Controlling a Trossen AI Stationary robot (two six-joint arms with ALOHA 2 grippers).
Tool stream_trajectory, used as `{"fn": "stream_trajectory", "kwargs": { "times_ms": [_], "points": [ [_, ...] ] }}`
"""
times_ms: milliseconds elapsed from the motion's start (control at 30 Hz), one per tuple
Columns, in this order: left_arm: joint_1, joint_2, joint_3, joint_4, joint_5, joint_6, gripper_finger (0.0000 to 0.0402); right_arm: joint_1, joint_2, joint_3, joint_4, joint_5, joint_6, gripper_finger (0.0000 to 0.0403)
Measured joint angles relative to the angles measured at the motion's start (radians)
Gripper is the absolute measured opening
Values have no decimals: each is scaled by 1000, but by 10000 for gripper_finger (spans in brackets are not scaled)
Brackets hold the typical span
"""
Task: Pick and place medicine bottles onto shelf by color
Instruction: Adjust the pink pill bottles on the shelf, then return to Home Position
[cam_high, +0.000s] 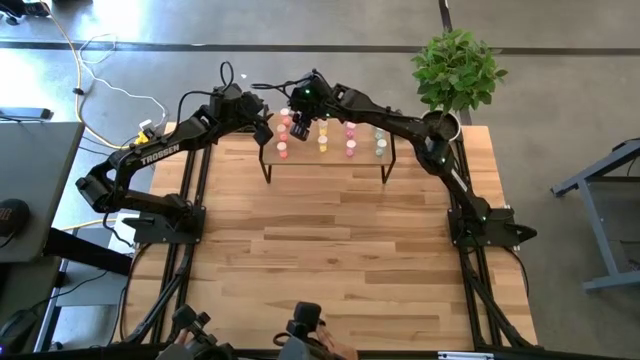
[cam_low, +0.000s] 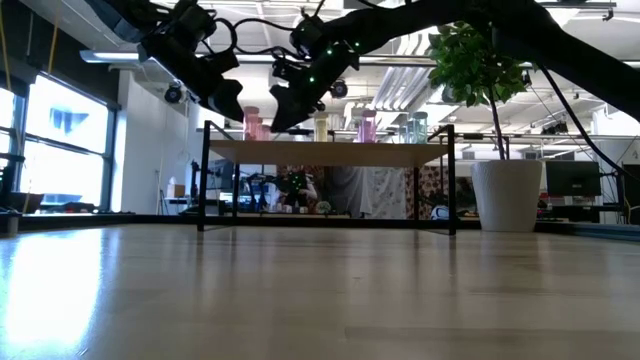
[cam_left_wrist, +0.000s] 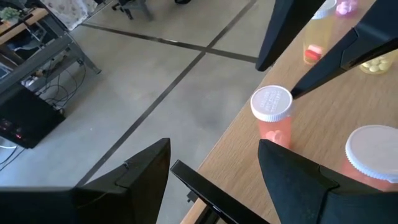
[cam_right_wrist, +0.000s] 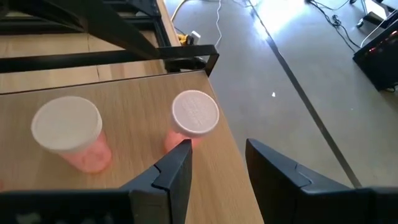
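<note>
High view: the medicine bottles (cam_high: 322, 138) stand in colour columns on the shelf (cam_high: 372, 161) at the table's (cam_high: 330, 250) far edge. Right gripper (cam_high: 297, 128) hangs over the red-orange column; left gripper (cam_high: 262, 128) hovers beside the shelf's end.

Wrist views: both jaws are released, holding nothing. Bottles look light, rigid, slippery (easily toppled); grip the body below the cap. Neighbouring bottles crowd each approach

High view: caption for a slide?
Both arms reach over the shelf, where medicine bottles stand in colour rows; potted plant behind.
</note>
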Motion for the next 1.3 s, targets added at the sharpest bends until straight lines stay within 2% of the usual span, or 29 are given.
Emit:
{"fn": "stream_trajectory", "kwargs": {
  "times_ms": [733,967,1200,1300],
  "points": [
    [0,0,0,0,0,8,234,2,0,0,19,-32,-18,142],
    [0,-1,0,-1,0,8,234,2,-2,1,-10,8,5,142],
    [-1,-77,0,-51,13,-57,234,7,-48,2,-73,11,49,142],
    [-1,-124,0,-101,81,-119,234,11,-77,2,-103,11,118,142]
  ]
}}
